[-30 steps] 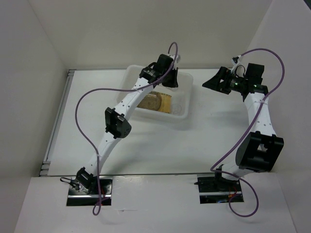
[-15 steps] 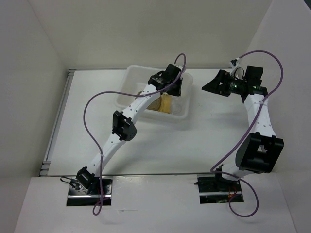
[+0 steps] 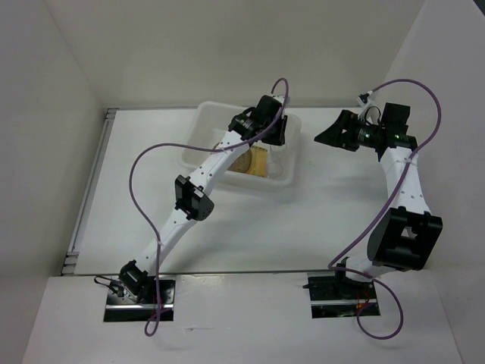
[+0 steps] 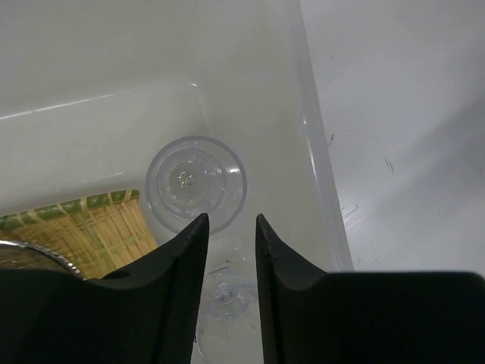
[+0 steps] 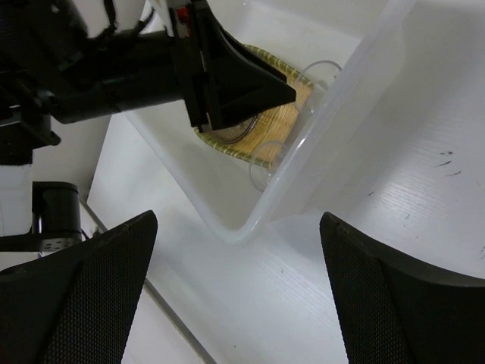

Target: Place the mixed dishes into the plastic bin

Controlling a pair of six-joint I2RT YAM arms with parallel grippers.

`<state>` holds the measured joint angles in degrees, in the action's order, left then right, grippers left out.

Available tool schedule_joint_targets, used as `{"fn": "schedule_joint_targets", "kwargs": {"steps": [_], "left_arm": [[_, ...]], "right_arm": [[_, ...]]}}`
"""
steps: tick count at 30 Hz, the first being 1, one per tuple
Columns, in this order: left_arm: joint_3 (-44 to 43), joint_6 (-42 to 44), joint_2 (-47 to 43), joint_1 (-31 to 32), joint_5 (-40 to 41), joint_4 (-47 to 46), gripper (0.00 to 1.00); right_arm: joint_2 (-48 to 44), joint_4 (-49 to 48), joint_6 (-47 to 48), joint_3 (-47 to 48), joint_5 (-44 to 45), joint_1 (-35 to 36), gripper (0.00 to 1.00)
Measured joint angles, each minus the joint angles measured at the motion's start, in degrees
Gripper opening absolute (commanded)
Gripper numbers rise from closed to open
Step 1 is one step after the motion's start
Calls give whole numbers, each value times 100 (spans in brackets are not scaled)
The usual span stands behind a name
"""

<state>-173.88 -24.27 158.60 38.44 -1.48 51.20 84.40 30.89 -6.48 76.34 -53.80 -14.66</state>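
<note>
The plastic bin stands at the back middle of the table. In it lie the yellow woven plate and a brownish saucer. My left gripper hangs inside the bin's right end, pointing down. In the left wrist view its fingers stand a little apart, open. A clear glass cup sits on the bin floor below the gap, untouched. A second clear cup stands just beyond, beside the plate. My right gripper is wide open and empty, right of the bin.
The right wrist view looks at the bin's near corner with bare white table beneath the open fingers. White walls close in the table on the left, back and right. A metal rail runs along the table's left edge.
My left arm has moved down a little at the bin's right end, and its jaws have parted. The right arm has not moved.
</note>
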Motion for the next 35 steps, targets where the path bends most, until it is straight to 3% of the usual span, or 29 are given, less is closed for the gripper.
{"fn": "schedule_joint_targets", "kwargs": {"steps": [4,10,14,16,19,23,27,29,32,35], "left_arm": [[-310,17,-94,-50,293,87,59],[-315,9,-909,-527,841,568,65],[-310,-155,-1836,-973,1530,1303,78],[4,-286,-2455,-1150,1932,1519,79],[1012,-439,-3488,-1261,2514,1668,80],[3812,-568,-4937,-1246,3069,1088,86],[7499,-452,-6704,-1576,2339,-452,87],[8673,-439,-7471,-2002,1954,-898,91],[9062,-428,-7993,-2507,1731,-1156,100],[9029,-398,-8037,-2524,1591,-1499,100]], "right_arm": [[0,42,50,-20,57,0,95],[17,341,321,205,1023,-2,100],[22,439,474,656,1886,-2,100],[22,439,560,745,2155,-2,100],[20,511,702,695,2433,-2,100],[20,715,909,555,2575,-11,100],[20,946,1165,522,2590,-39,100],[20,992,1239,520,2546,-39,100],[20,1051,1309,518,2334,-46,100],[20,1073,1388,518,2114,-74,100]]}}
